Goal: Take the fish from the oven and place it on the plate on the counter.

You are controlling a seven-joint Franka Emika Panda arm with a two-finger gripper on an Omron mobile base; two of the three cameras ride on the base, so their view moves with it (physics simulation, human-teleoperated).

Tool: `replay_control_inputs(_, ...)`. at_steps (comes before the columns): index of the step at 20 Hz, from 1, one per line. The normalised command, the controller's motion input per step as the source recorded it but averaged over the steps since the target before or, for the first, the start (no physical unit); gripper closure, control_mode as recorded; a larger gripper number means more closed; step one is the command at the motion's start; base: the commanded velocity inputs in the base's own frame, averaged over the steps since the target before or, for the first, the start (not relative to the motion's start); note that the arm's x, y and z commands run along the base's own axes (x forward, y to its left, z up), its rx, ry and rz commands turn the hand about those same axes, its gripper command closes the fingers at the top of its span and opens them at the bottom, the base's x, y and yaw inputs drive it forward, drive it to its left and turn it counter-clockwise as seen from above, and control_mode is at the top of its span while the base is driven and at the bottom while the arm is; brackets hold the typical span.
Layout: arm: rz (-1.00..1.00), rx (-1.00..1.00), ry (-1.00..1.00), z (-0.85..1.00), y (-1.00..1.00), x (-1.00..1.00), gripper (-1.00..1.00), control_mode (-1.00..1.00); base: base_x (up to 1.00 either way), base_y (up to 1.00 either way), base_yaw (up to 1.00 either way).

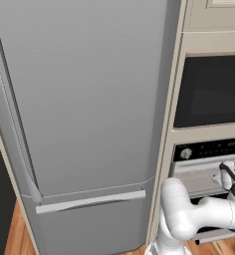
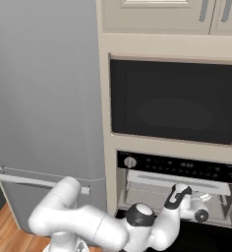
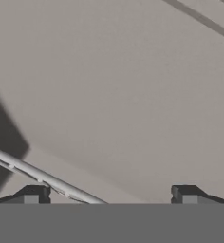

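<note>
Cream kitchen cabinetry frames the tall wall unit we are working at, and our pincer reaches into its lower part. Its two dark fingertips stand wide apart, with nothing between them.

Closest to the pincer, in the hand view, a thin silver wire rack runs slantwise just beyond the left fingertip. Past it spreads a plain grey inner wall of the oven, crossed by a faint dark line at the far corner. A shadow falls on that wall to the left of the pincer. We cannot tell where the fish lies.

From the right base view, the oven stands open around the hand, and its door lies dark and low beneath the wrist. The white arm bends in from behind the pincer and low to the left. Just above the pincer runs the black control strip, with a round silver knob up and to the left.

Higher above the pincer sits a plain black-glass appliance, set in the same cream surround. Well to the left of the pincer rises a large grey fridge with a pale bar handle across its lower part. Farther left and below, a strip of wooden floor shows at the fridge's foot.
</note>
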Motion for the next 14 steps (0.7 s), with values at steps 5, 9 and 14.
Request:
replay_control_inputs(5, 0.0, 0.09, 0.0, -0.7, -0.13, -0.68, 1.0, -1.0, 0.0, 0.0, 0.0)
replay_control_inputs(9, 0.0, 0.16, -0.13, -0.79, -0.03, -0.4, 1.0, -1.0, 0.0, 0.0, 0.0)
replay_control_inputs(14, 0.01, 0.29, -0.37, -0.97, 0.0, 0.0, 1.0, -1.0, 0.0, 0.0, 0.0)
